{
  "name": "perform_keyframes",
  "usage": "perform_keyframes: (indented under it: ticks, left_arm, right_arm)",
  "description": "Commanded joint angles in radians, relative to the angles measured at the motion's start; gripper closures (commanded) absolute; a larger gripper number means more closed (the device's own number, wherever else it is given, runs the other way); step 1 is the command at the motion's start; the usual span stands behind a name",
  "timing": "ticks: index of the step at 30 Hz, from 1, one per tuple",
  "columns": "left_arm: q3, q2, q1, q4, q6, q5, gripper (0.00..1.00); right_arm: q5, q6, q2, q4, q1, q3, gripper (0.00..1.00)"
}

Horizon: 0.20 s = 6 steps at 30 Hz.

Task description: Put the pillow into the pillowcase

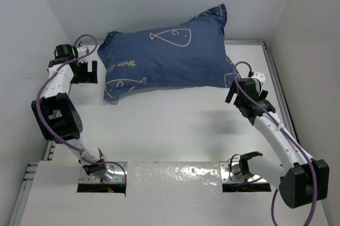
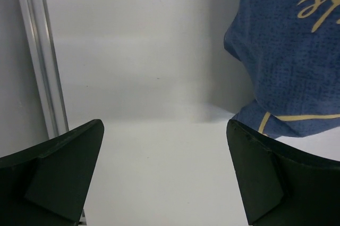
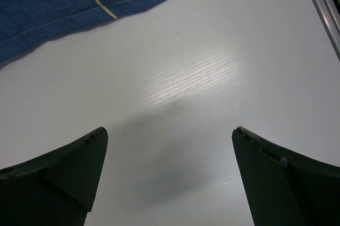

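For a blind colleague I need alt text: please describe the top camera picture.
A plump navy pillowcase with fish drawings lies at the far side of a white table. The left claw and right claw stand open on either side of it, holding nothing.

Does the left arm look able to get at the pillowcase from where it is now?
Probably yes. The left gripper stands open beside the pillowcase, and only bare table shows between them; nothing blocks the way.
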Motion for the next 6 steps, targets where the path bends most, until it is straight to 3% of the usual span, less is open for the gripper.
perform_keyframes:
  ticks: [1,6]
  left_arm:
    - [-0.014,-0.001,0.004,0.062,-0.019,0.013,0.00]
    - [-0.025,-0.005,0.005,0.073,-0.015,0.011,0.00]
  right_arm:
    - [0.057,0.020,-0.021,0.059,0.001,-0.013,0.01]
    - [0.086,0.050,-0.027,0.067,0.001,-0.021,0.01]
